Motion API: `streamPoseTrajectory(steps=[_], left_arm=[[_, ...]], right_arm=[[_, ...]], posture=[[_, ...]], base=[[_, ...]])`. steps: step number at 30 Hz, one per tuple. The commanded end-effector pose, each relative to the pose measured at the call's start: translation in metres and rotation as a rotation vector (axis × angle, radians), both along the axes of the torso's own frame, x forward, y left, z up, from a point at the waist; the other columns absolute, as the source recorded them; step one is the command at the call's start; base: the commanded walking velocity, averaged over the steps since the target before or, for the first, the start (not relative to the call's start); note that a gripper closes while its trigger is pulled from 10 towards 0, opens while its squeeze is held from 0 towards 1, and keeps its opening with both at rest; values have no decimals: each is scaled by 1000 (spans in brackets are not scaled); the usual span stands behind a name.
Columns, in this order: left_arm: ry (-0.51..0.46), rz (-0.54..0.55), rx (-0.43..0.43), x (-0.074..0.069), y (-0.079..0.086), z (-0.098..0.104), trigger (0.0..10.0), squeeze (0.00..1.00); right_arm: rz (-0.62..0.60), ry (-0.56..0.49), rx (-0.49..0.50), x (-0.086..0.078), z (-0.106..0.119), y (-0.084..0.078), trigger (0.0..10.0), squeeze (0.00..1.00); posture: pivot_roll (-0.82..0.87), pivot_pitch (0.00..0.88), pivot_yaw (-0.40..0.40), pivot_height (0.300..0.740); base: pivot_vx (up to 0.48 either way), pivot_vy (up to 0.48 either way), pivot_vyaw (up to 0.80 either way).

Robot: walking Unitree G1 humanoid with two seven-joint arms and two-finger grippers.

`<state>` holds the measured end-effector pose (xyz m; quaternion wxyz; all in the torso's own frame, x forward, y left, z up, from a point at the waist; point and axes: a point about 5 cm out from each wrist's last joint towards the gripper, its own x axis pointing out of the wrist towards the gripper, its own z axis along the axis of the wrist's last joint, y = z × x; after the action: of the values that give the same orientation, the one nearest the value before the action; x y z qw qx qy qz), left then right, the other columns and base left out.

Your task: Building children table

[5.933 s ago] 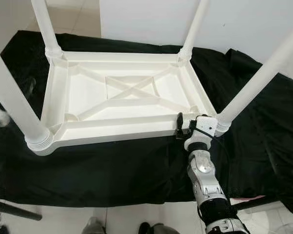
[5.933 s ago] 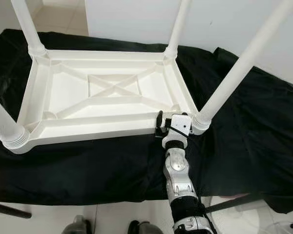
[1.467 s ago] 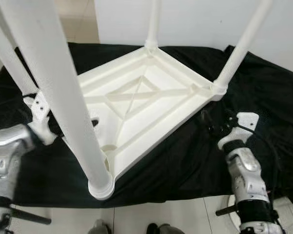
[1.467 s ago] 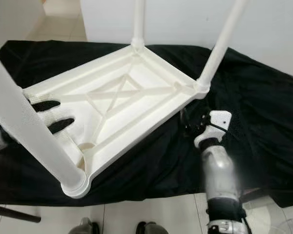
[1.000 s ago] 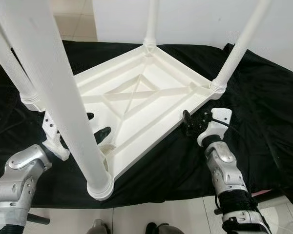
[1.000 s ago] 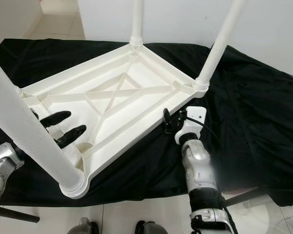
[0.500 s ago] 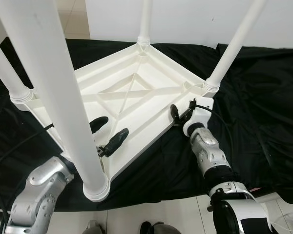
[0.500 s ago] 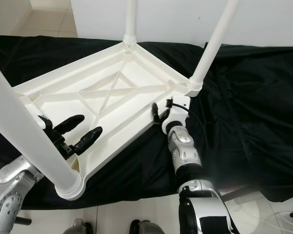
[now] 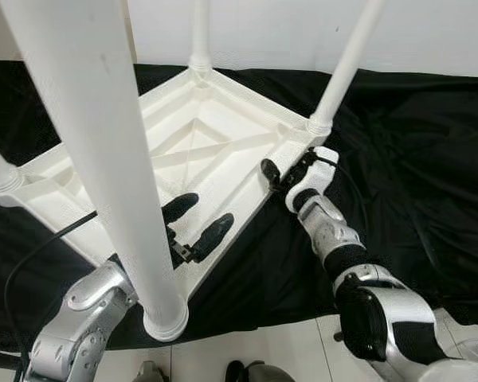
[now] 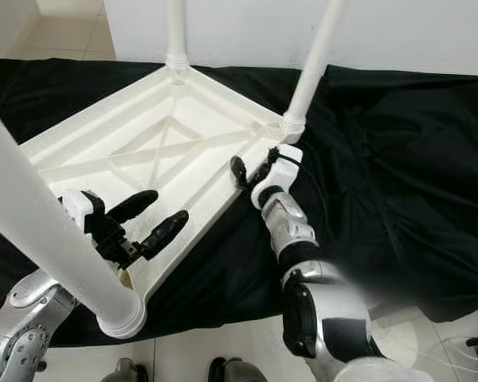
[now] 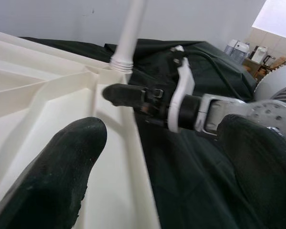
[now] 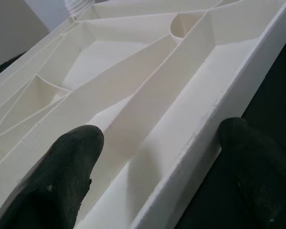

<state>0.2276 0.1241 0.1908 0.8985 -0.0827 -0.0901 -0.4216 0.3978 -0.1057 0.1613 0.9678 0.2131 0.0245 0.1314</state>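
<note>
A white plastic children's table (image 9: 193,146) lies upside down on a black cloth (image 9: 414,175), one corner toward me. Its legs stand up: a thick near one (image 9: 103,143), one on the right (image 9: 344,68) and one at the back (image 9: 199,32). My left gripper (image 9: 205,213) is open beside the near leg, one finger inside the frame and one outside the near rim (image 11: 138,162). My right gripper (image 9: 285,170) is open across the same rim (image 12: 181,148) just below the right leg's socket. Black fingers (image 12: 62,171) flank the rim in the right wrist view.
A white wall stands behind the cloth. Pale floor tiles (image 9: 287,358) run along the cloth's near edge, with my feet (image 9: 247,372) at the bottom. A black cable (image 9: 32,255) loops by my left arm.
The table has turned so one corner faces me. My left gripper has slid farther over the near rim beside the leg. My right gripper has reached up along the rim toward the right leg's socket.
</note>
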Motion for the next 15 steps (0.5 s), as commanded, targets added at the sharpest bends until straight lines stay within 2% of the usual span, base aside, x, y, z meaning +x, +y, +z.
streamPoseTrajectory(steps=[1,6,7,10,12,13,15], left_arm=[[13,-26,-5,-4,-6,0,10000,0],[15,-1,30,0,-7,-4,10000,0],[14,18,60,2,-1,-6,10000,0],[10,30,88,3,5,-7,10000,0],[-14,54,175,11,27,-3,10000,0],[-14,54,175,11,27,-3,10000,0],[-29,54,234,17,42,1,10000,0]], right_arm=[[37,-19,-14,1,4,11,10000,0],[-38,-88,-72,5,15,-4,10000,0],[-59,-111,-98,4,14,-11,10000,0],[-70,-127,-117,2,12,-17,10000,0],[-103,-178,-149,-5,7,-39,10000,0],[-103,-178,-149,-5,7,-39,10000,0],[-134,-218,-155,-11,5,-56,10000,0]], posture=[[118,135,-93,740],[121,142,-102,740],[119,145,-106,740],[118,148,-109,740],[108,158,-106,740],[108,158,-106,740],[89,159,-95,740]], base=[[0,0,0],[0,0,0],[0,0,0],[0,0,0],[0,0,0],[0,0,0],[0,0,0]])
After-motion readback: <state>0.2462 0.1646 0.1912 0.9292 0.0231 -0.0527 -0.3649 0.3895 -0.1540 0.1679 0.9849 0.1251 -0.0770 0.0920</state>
